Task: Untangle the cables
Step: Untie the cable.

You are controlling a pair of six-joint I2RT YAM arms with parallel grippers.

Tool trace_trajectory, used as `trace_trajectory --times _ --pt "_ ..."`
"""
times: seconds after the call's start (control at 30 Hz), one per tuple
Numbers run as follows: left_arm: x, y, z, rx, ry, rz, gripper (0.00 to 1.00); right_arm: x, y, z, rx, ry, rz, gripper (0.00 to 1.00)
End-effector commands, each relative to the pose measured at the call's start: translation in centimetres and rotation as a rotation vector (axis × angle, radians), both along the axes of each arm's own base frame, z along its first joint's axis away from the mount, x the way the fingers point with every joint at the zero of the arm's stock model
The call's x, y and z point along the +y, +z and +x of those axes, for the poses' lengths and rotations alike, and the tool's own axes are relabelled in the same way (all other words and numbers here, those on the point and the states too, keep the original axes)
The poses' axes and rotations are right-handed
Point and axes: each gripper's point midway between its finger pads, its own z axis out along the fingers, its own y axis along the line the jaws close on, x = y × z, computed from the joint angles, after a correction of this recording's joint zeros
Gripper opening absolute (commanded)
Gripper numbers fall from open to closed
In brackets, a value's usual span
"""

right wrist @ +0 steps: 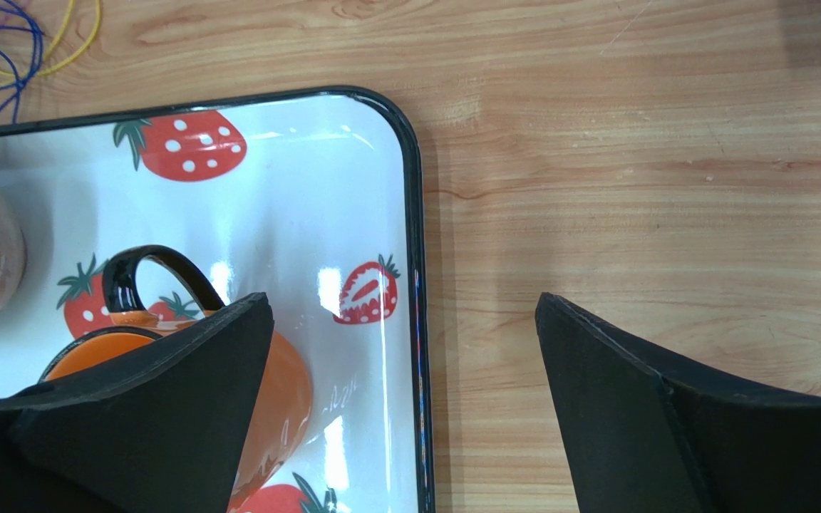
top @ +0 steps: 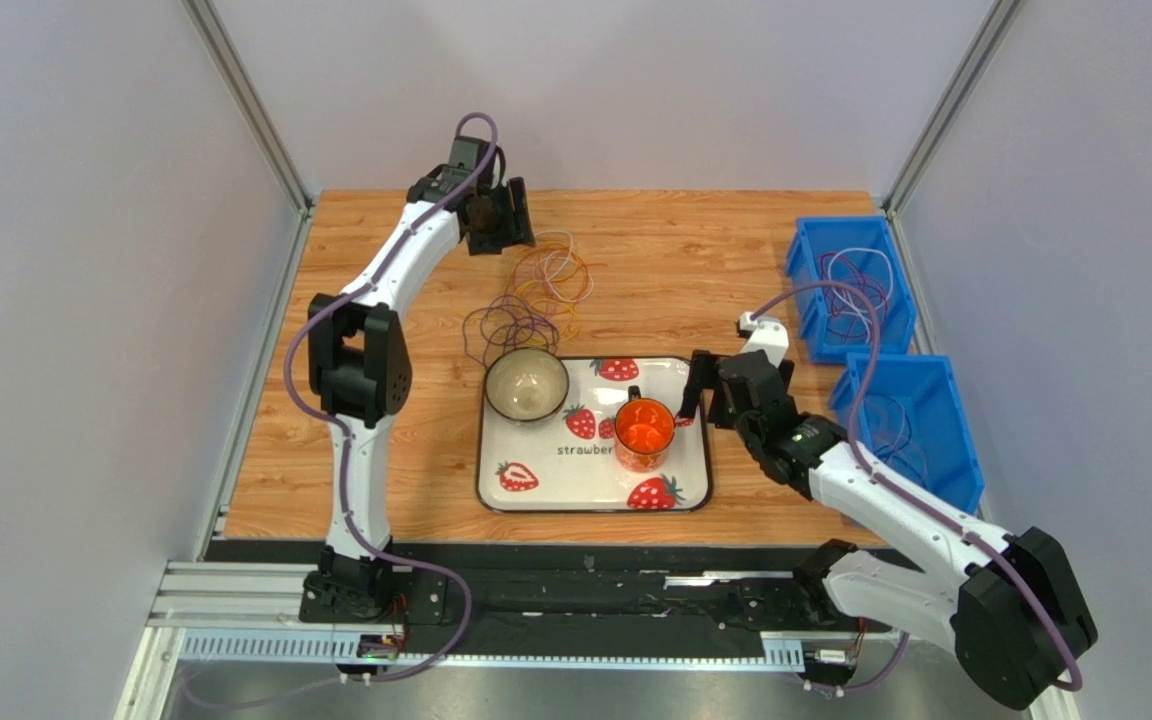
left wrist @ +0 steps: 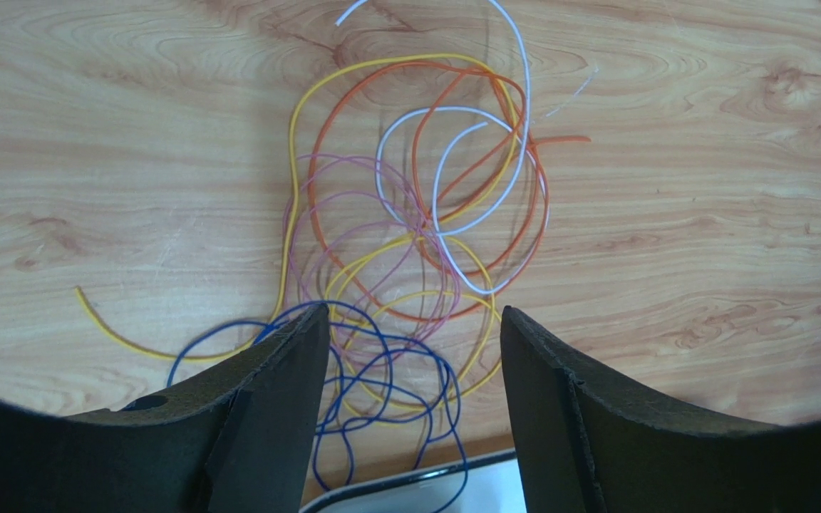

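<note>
Two grippers, both spread wide with nothing in them: left gripper point(left wrist: 415, 321) hovers over the cables point(left wrist: 415, 214) heaped on the table point(left wrist: 115, 160) just behind the tray point(right wrist: 417, 214), right gripper point(right wrist: 404, 305) over the tray's right rim.

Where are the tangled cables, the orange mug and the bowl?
cables point(left wrist: 426, 227), left wrist view, middle of the tangle.
orange mug point(top: 644, 428), top external view, its inside.
bowl point(top: 525, 384), top external view, its inside.
</note>
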Motion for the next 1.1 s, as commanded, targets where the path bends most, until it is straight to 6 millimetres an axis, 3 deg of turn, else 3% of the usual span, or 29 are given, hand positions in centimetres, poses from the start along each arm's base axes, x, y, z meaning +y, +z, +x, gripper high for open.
trace_trajectory --times 0.0,0.33,0.67,0.8,1.07 --pt "-1.4 -0.5 2.2 -0.020 -0.039 -0.061 0.68 0.4 2.1 1.1 -0.104 -0.028 0.063 0.98" --pt "-4.4 -2.1 5.3 -0.071 -0.127 -0.187 0.65 0.7 1.6 1.3 -0.092 -0.010 0.052 0.97" --pt "-5.3 -5.6 5.5 -0.014 -0.148 -0.226 0.61 1.2 1.2 1.7 -0.064 0.006 0.037 0.94" --pt "-4.9 -5.7 5.8 -0.026 -0.138 -0.212 0.61 1.3 1.2 1.7 -0.062 0.009 0.035 0.94" --pt "-3.7 -4.0 6.6 -0.077 -0.105 -0.206 0.61 1.6 0.9 1.9 -0.046 0.020 0.025 0.93"
